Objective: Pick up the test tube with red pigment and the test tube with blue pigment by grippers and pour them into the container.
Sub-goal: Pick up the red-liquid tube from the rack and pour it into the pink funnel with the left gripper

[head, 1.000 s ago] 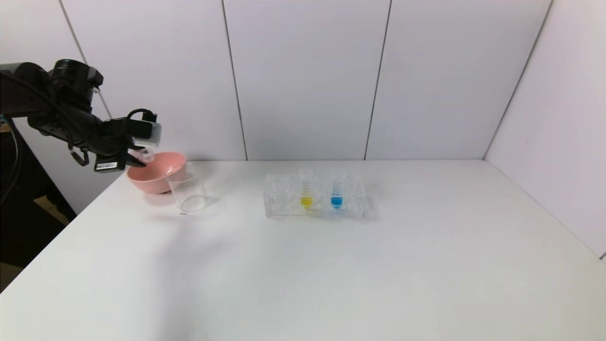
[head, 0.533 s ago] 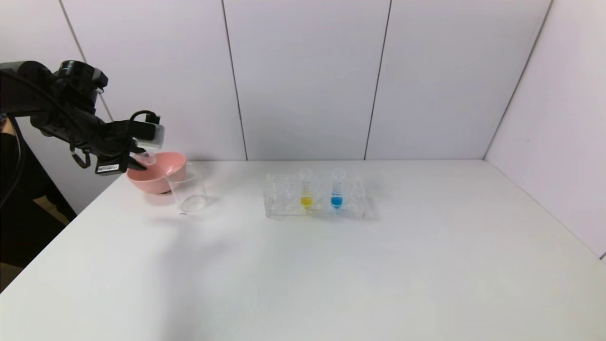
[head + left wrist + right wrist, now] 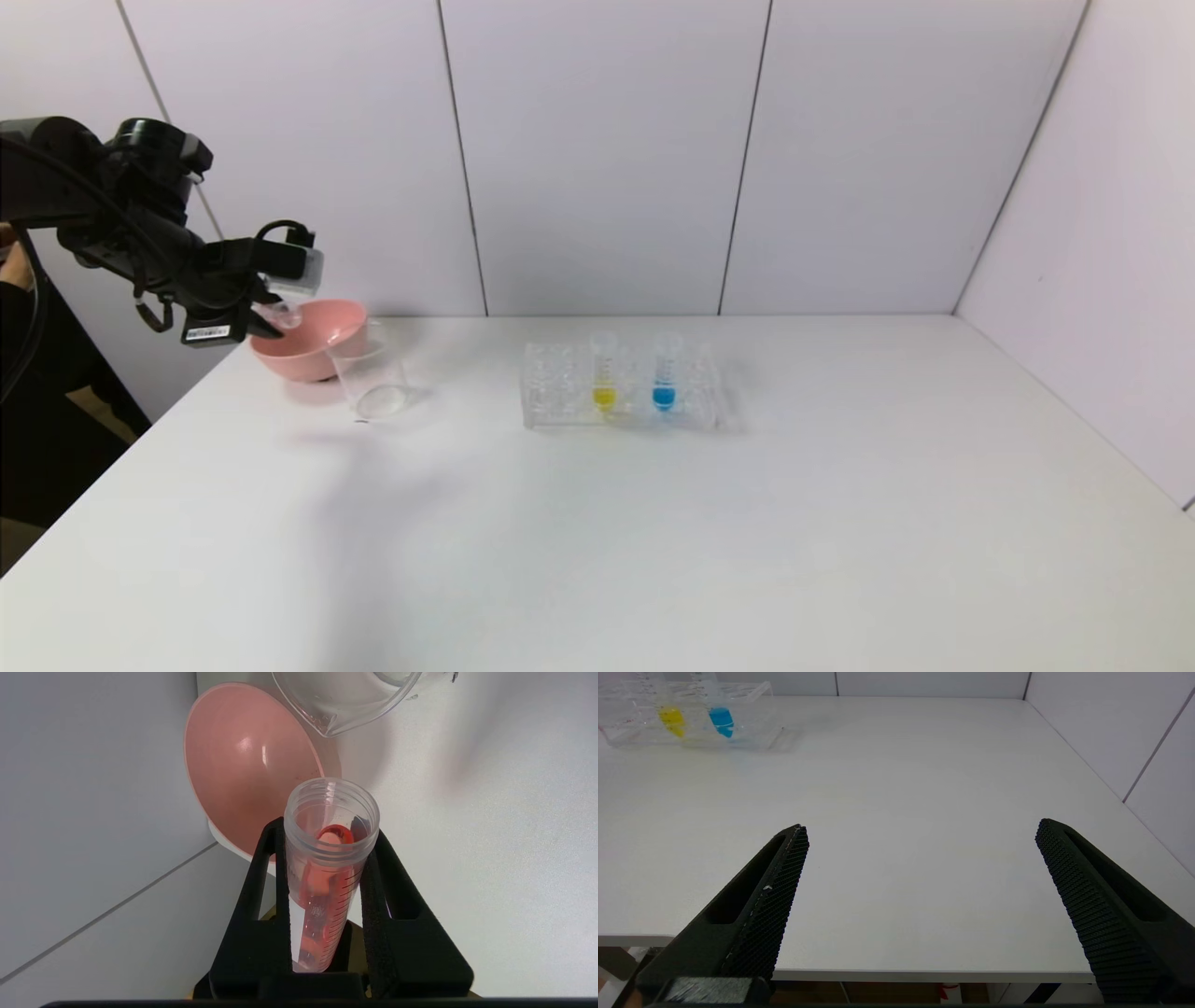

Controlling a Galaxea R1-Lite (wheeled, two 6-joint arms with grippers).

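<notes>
My left gripper [image 3: 268,318] hangs at the table's far left, by the pink bowl's left rim, shut on the test tube with red pigment [image 3: 327,877]. In the left wrist view the gripper [image 3: 327,831] clamps the tube below its open mouth, and red liquid lies along the tilted tube's inside. The container [image 3: 372,379], a clear beaker, stands just right of the bowl; its rim [image 3: 345,704] shows beyond the tube's mouth. The test tube with blue pigment [image 3: 664,375] stands upright in the rack, seen too in the right wrist view [image 3: 721,720]. My right gripper [image 3: 920,828] is open and empty above the table's front edge.
A pink bowl [image 3: 322,329] sits at the back left, touching the beaker. The clear rack [image 3: 560,392] in the table's middle also holds a yellow-liquid tube [image 3: 604,376]. White walls close the back and right side. The table's left edge runs below my left arm.
My left gripper with the red tube has held still, and the tube's mouth has stayed as it was at the bowl's rim. Nothing moved.
</notes>
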